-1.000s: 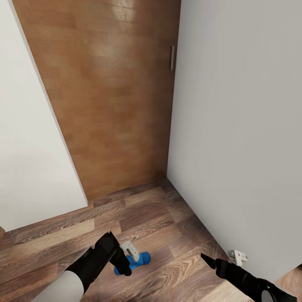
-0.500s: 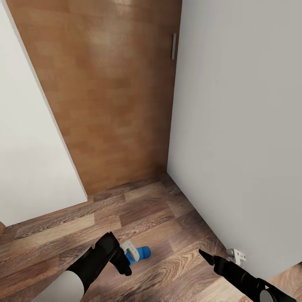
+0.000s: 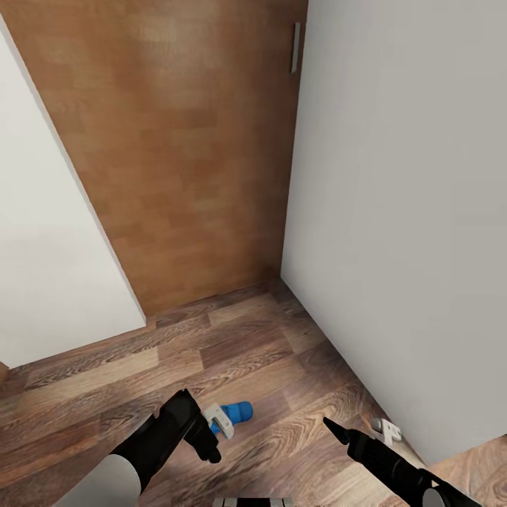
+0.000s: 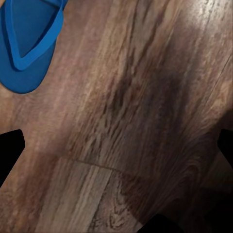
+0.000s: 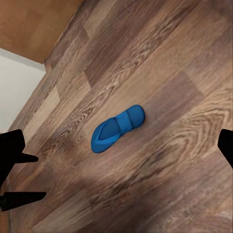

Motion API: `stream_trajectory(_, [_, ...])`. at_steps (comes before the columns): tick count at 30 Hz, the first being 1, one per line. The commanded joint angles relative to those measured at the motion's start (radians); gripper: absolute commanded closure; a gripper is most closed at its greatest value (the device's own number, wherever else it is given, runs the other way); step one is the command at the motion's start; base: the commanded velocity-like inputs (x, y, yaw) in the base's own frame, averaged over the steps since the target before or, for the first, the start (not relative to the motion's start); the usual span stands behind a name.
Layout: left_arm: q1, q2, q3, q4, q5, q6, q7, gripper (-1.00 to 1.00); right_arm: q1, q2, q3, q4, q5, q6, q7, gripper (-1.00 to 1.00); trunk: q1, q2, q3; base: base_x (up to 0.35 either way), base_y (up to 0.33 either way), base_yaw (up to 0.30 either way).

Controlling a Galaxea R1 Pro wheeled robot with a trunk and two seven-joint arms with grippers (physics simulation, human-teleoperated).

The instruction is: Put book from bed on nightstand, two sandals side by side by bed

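One bright-blue sandal (image 3: pixel 238 411) lies on the wood-plank floor, its near end hidden behind my left gripper (image 3: pixel 217 440). In the left wrist view the sandal (image 4: pixel 26 43) sits off to one side of the open left gripper (image 4: pixel 116 148), whose fingers hold nothing. In the right wrist view the sandal (image 5: pixel 118 128) lies whole on the floor ahead of the right gripper (image 5: pixel 116 145), which is open and empty. In the head view the right gripper (image 3: pixel 352 429) hovers to the sandal's right. The book, the bed and the nightstand are out of view.
A brown wooden door (image 3: pixel 176 155) with a metal handle (image 3: pixel 295 48) stands straight ahead. A white wall (image 3: pixel 401 211) runs close along the right and another white wall (image 3: pixel 42 267) stands on the left. Floor (image 3: pixel 232 345) lies between them.
The whole picture has shifted, so the camera has moved. More of the sandal shows past the left gripper. The right gripper has edged left toward the sandal.
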Motion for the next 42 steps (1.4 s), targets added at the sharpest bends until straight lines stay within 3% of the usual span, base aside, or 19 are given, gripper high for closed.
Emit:
stream_trajectory(1, [0.0, 0.0, 0.0, -0.001, -0.01, 0.002, -0.01, -1.0, -0.001, 0.0, -0.003, 0.0, -0.006, 0.008, 0.002, -1.0, 0.0, -0.001, -0.005, 0.0, 0.0, 0.0])
stream_trajectory(6, [0.0, 0.0, 0.0, -0.001, -0.01, 0.002, -0.01, -1.0, -0.001, -0.003, -0.01, -0.001, -0.008, 0.007, 0.003, -1.0, 0.002, -0.002, -0.024, 0.0, 0.0, 0.0])
stream_trajectory(12, [0.0, -0.001, -0.002, -0.001, -0.01, 0.003, -0.011, -1.0, -0.001, -0.015, -0.117, -0.01, -0.01, 0.009, 0.01, -1.0, 0.002, -0.002, -0.024, 0.0, 0.0, 0.0])
stream_trajectory(14, [0.0, -0.001, -0.001, -0.002, -0.01, 0.003, -0.01, -1.0, -0.001, -0.017, -0.135, -0.011, -0.01, 0.011, 0.022, -1.0, 0.002, -0.002, -0.024, 0.0, 0.0, 0.0])
stream_trajectory(24, [0.0, 0.004, 0.0, -0.007, -0.01, -0.002, -0.004, -1.0, -0.001, -0.018, -0.152, -0.012, -0.01, 0.012, 0.046, -1.0, 0.002, -0.002, -0.024, 0.0, 0.0, 0.0])
stream_trajectory(27, [0.0, 0.008, 0.0, -0.009, -0.013, -0.027, 0.027, -1.0, -0.001, -0.018, -0.153, -0.011, -0.01, 0.011, 0.046, -1.0, 0.002, -0.002, -0.024, 0.0, 0.0, 0.0])
stream_trajectory(30, [-0.001, 0.009, 0.0, -0.01, -0.046, -0.066, 0.074, -1.0, -0.001, -0.018, -0.153, -0.011, -0.01, 0.011, 0.046, -1.0, 0.002, -0.002, -0.024, 0.0, 0.0, 0.0])
stream_trajectory(34, [-0.011, 0.005, 0.0, -0.01, -0.144, -0.078, 0.091, -1.0, -0.001, -0.018, -0.153, -0.011, -0.01, 0.01, 0.045, -1.0, 0.002, -0.002, -0.024, 0.0, 0.0, 0.0])
stream_trajectory(36, [-0.014, 0.004, -0.001, -0.01, -0.171, -0.079, 0.091, -1.0, -0.001, -0.018, -0.153, -0.011, -0.01, 0.01, 0.045, -1.0, 0.002, -0.002, -0.024, 0.0, 0.0, 0.0])
stream_trajectory(42, [-0.017, 0.006, -0.003, -0.009, -0.202, -0.082, 0.091, -1.0, -0.001, -0.017, -0.152, -0.01, -0.01, 0.01, 0.045, -1.0, 0.002, -0.002, -0.024, 0.0, 0.0, 0.0])
